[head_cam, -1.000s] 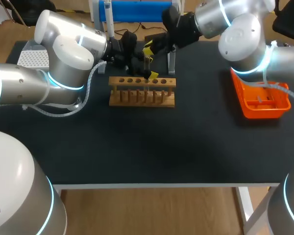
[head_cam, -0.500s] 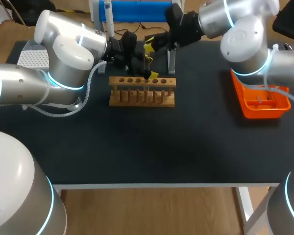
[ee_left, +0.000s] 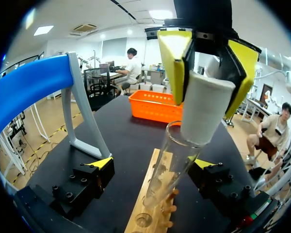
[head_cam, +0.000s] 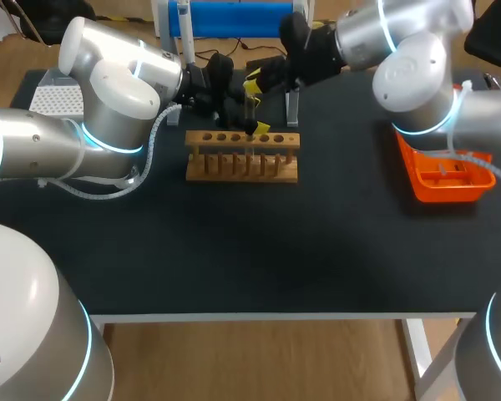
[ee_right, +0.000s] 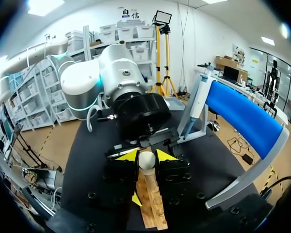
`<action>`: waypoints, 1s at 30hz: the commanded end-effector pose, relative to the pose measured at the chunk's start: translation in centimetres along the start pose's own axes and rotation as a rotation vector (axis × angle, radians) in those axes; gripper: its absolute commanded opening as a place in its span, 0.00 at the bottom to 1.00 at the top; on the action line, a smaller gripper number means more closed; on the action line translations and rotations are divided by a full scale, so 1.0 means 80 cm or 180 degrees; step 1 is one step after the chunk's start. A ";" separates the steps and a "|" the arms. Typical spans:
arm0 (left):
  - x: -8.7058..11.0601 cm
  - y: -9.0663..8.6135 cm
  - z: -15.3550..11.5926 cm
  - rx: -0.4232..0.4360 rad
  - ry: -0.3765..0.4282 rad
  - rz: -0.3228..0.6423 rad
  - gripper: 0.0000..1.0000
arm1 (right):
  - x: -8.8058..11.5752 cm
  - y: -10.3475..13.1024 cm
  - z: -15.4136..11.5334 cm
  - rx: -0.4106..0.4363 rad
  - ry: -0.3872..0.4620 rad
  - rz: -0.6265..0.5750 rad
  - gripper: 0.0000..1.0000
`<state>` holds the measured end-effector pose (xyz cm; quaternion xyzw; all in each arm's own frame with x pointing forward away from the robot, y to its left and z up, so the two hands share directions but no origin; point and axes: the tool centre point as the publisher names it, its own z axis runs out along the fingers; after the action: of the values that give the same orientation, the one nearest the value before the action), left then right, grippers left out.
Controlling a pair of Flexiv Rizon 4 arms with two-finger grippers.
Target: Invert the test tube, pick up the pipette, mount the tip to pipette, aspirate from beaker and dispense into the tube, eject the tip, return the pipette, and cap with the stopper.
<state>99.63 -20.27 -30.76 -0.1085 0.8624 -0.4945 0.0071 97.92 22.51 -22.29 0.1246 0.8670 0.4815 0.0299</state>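
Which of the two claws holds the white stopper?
The right claw: its yellow tips clamp the white stopper from two sides, above the test tube. The left claw stands open around the tube, lower down, holding nothing.

A matte black rectangular tabletop (head_cam: 234, 251) is resting on a white metal frame (head_cam: 275, 317), one white leg (head_cam: 416, 355) showing below its near right corner.
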 end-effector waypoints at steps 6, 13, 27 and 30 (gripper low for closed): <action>0.000 0.000 0.000 -0.0005 -0.0004 -0.0003 1.00 | -0.002 -0.006 0.002 0.0049 -0.0016 -0.0005 0.00; 0.000 0.000 0.000 -0.0005 -0.0004 -0.0003 1.00 | -0.003 0.000 -0.003 0.0024 -0.0023 -0.0017 0.00; 0.000 0.000 0.000 -0.0005 -0.0004 -0.0003 1.00 | -0.006 0.006 -0.002 0.0017 -0.0043 -0.0074 0.00; 0.000 0.000 0.000 -0.0005 -0.0004 -0.0003 1.00 | -0.007 0.004 -0.001 0.0031 -0.0045 -0.0070 0.00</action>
<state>99.63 -20.27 -30.76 -0.1085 0.8624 -0.4945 0.0071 98.36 22.40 -21.90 0.1184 0.8695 0.4777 0.0417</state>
